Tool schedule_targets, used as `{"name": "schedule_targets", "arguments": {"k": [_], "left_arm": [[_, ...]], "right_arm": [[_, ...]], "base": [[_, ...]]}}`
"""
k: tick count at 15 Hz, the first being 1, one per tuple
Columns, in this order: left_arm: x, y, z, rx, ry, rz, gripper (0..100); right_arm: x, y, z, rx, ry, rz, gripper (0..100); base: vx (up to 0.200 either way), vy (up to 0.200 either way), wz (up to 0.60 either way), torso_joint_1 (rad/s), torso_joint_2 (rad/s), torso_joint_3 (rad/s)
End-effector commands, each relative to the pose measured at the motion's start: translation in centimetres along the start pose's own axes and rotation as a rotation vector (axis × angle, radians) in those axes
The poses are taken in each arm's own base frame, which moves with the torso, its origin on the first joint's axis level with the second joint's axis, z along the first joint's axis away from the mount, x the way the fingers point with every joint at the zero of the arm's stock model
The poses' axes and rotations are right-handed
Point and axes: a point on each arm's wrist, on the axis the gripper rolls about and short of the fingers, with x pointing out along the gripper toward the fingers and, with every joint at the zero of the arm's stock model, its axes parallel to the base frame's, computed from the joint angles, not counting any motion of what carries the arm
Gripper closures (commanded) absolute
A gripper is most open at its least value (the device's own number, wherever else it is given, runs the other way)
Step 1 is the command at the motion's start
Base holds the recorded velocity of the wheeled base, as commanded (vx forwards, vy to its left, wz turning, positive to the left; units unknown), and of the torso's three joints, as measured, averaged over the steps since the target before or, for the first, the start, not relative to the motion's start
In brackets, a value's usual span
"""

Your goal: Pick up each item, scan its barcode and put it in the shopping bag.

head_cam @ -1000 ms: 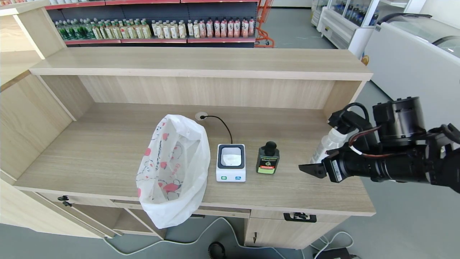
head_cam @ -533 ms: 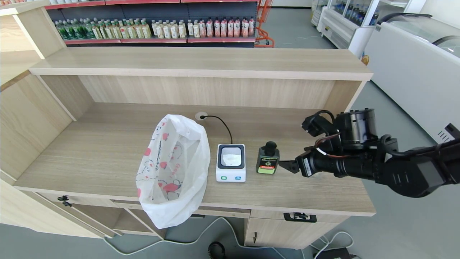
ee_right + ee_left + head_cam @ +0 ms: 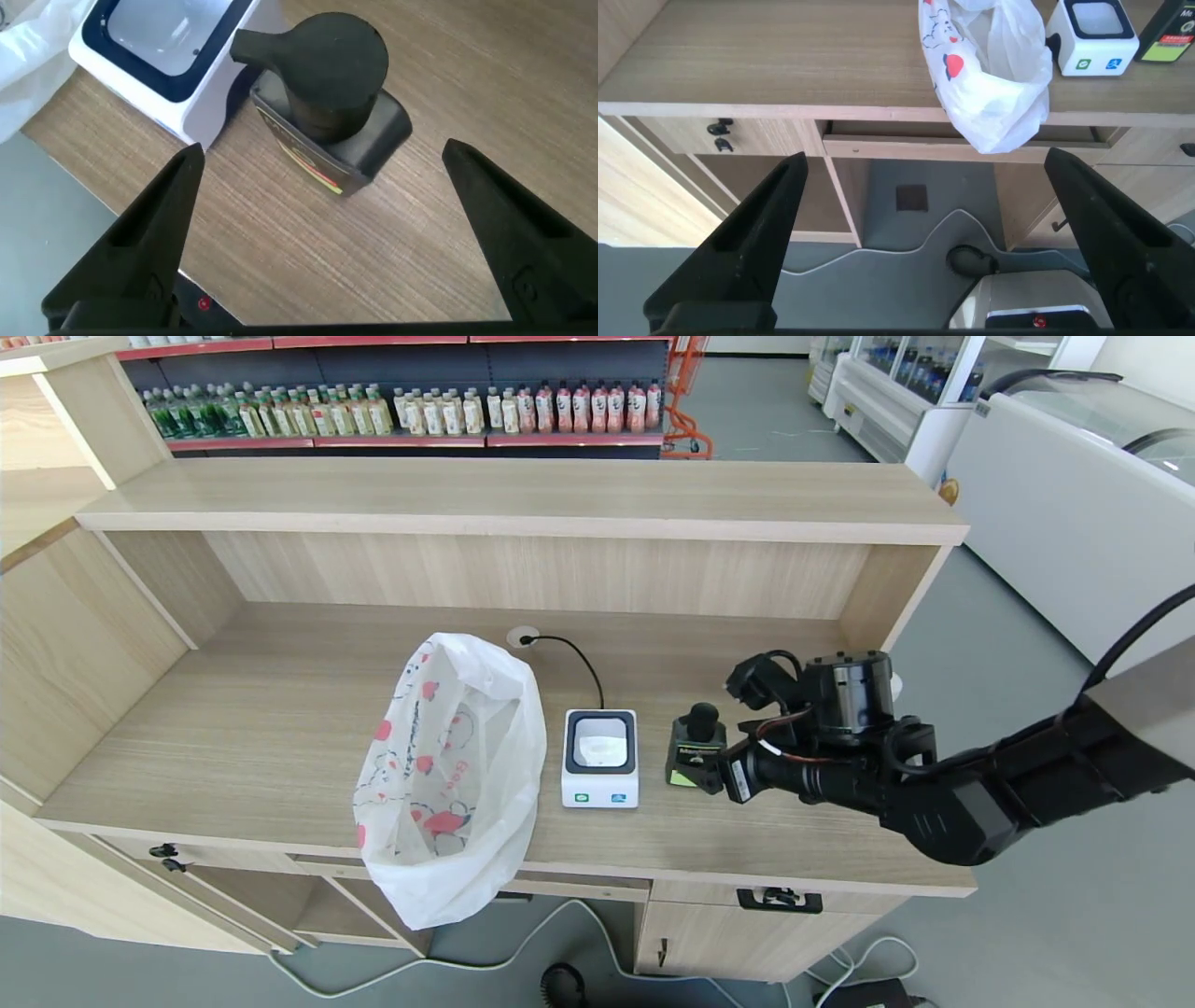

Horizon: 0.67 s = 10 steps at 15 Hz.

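- Step in hand: first pick. My right gripper (image 3: 717, 775) sits low over the counter (image 3: 280, 728), its jaws spread wide, one on each side of the dark pump bottle (image 3: 696, 747) and gripping nothing.
- Task's thing: the pump bottle stands upright on the counter, just beside the barcode scanner (image 3: 600, 758), on the side away from the shopping bag (image 3: 448, 775). In the right wrist view the bottle (image 3: 327, 93) lies between my fingers (image 3: 140, 243), apart from both.
- Next move, as I judge it: ease forward until the square body is fully between the pads, close on the body below the pump head, lift, then turn the barcode to the scanner window. I cannot tell which face carries the barcode.
- Left gripper (image 3: 926, 161): jaws spread, holding nothing, held out beyond the counter's front edge, well apart from the work.
- Shopping bag: white plastic with red print, mouth open, slumped over the counter's front edge on the far side of the scanner from the bottle.
- In the way: the scanner stands close to the bottle, so my nearer finger has little room; its cable (image 3: 574, 658) runs back to a hole in the counter, clear of my path.
- Risk: a tall bottle may tip if nudged before the grip closes.
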Motion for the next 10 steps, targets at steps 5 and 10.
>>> {"name": "schedule_targets", "arguments": {"k": [5,10], "left_arm": [[0.0,0.0,0.0,0.0,-0.001,0.0,0],[0.0,0.0,0.0,0.0,-0.001,0.0,0]], "right_arm": [[3.3,0.3,-0.1,-0.02,-0.057,0.09,0],[5.3,0.2,-0.5,-0.079,-0.068,0.105,0]], "base": [[0.0,0.0,0.0,0.0,0.0,0.0],[0.0,0.0,0.0,0.0,0.0,0.0]]}}
